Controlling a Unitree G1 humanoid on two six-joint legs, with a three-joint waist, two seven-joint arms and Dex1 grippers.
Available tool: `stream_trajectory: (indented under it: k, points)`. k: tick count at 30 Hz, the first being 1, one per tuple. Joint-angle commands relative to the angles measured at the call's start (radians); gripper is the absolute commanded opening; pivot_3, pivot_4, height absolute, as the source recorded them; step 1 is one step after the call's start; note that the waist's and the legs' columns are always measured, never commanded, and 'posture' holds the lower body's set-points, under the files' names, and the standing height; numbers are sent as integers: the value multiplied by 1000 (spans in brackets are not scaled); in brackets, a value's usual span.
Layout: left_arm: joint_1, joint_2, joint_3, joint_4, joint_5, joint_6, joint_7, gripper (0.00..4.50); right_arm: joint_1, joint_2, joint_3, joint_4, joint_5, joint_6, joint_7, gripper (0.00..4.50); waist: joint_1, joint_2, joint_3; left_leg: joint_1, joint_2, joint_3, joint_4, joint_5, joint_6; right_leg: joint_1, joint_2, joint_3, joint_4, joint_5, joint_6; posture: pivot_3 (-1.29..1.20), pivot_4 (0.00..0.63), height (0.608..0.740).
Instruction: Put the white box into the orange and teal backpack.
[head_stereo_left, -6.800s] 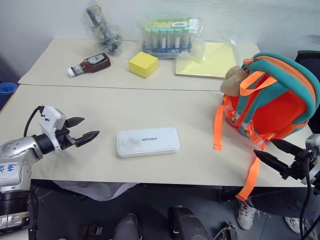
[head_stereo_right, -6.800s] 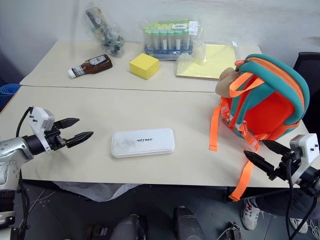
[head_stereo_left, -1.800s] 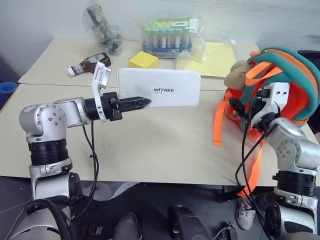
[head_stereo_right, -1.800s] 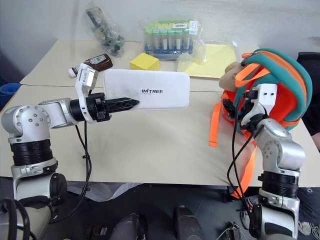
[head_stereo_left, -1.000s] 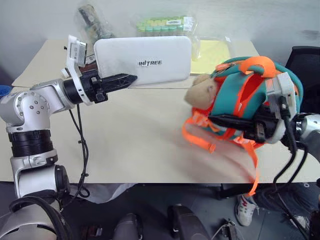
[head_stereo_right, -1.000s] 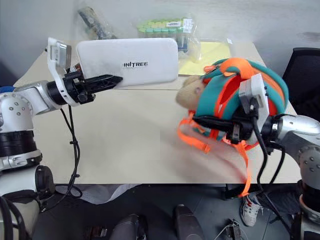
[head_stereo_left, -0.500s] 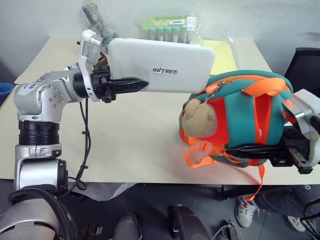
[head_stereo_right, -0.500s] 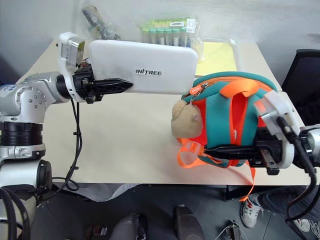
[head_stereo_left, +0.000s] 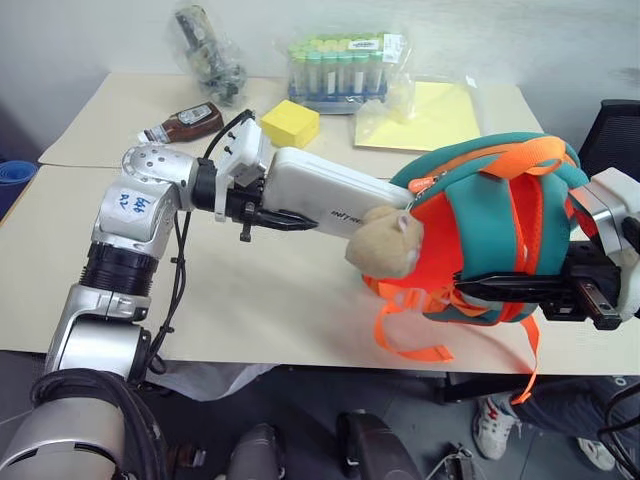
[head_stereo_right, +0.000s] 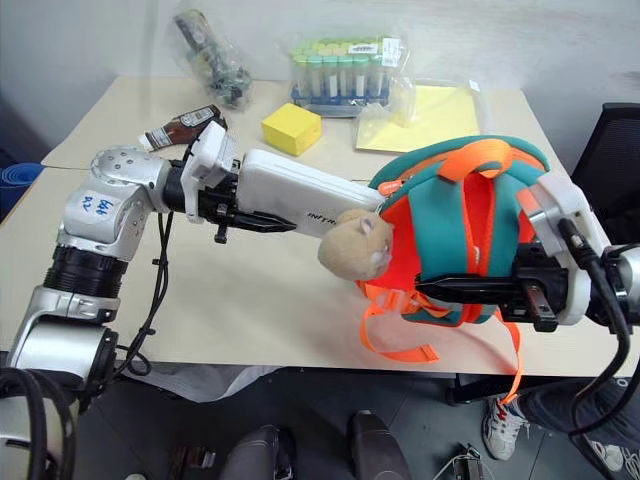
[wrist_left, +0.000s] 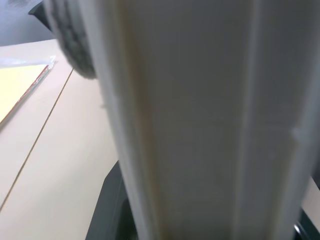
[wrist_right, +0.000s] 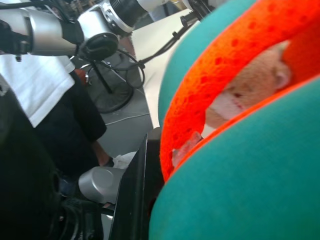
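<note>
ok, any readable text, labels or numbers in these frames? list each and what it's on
Dark lettering on the white box: partly hidden by the plush toy, not readable.
Blue handwriting on the sticker on the left arm: looks like "194", uncertain.
Label on the sauce bottle: too small to read.
Label on the tube rack bag: too small to read.

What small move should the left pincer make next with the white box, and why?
Probably slide the white box a little further toward the orange and teal backpack. The left pincer holds the box with its far end at the bag's zipper edge, while the right pincer holds the bag up.
</note>
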Motion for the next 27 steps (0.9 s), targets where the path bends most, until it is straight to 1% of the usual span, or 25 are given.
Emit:
stream_trajectory:
  k: [1, 5, 8, 11, 15, 18, 20, 22, 27]
  points:
    - [-50, -66, -27, -2, -1, 6, -27, 1407, -13, 16, 18, -6, -28, -41, -11, 80, 0, 0, 0, 0, 0, 0, 0, 0, 0, 0, 0, 0, 0, 0, 0, 0, 150, 740]
    - [-56, -170, -57, -1, 21, 14, -1, 1407, -20, 42, 53, -13, -55, -62, -34, 80, 1, 0, 0, -1, 0, 0, 0, 0, 1, -1, 0, 0, 0, 0, 1, 0, 150, 740]
    - [-51, -274, -86, 25, 66, -35, 62, 1407, -31, 62, 76, -23, -65, -69, -62, 80, 1, 0, 0, -2, 0, 0, 0, 0, 0, -1, 0, 1, 0, -1, 1, 0, 150, 740]
    - [-49, -363, -132, 68, 148, -104, 138, 1407, -32, 80, 87, -30, -79, -78, -88, 80, 4, 0, 0, -2, 0, 0, 1, 0, 0, -1, 0, 1, 0, -1, 1, 0, 150, 740]
    - [-51, -445, -180, 130, 244, -152, 227, 1407, -20, 93, 89, -38, -86, -84, -102, 80, 5, 0, 0, -1, -1, 0, 1, 0, 1, -1, 0, 2, 0, 0, 2, 0, 150, 740]
    - [-51, -468, -199, 149, 289, -180, 254, 1407, -14, 105, 92, -41, -95, -88, -118, 80, 8, 0, 0, 0, -2, -1, 1, 0, 1, 0, 0, 2, 0, 0, 2, 0, 150, 740]
    - [-58, -467, -179, 152, 286, -158, 266, 2138, -15, 114, 96, -40, -100, -90, -125, 0, 8, 0, 0, 0, -2, -1, 1, 0, 1, 0, 0, 2, 0, 0, 2, 0, 150, 740]
    - [-57, -447, -161, 138, 277, -141, 256, 2621, -17, 122, 99, -38, -103, -89, -133, 0, 7, 0, 0, 0, -2, -1, 1, 0, 2, 0, 0, 2, 0, 0, 2, 0, 150, 740]
    - [12, -296, -109, -23, 208, -76, 144, 3966, -15, 138, 107, -40, -119, -94, -149, 0, -11, 0, 0, 1, 0, 0, 0, 0, 1, 0, 1, 2, 2, 0, 2, 0, 150, 740]
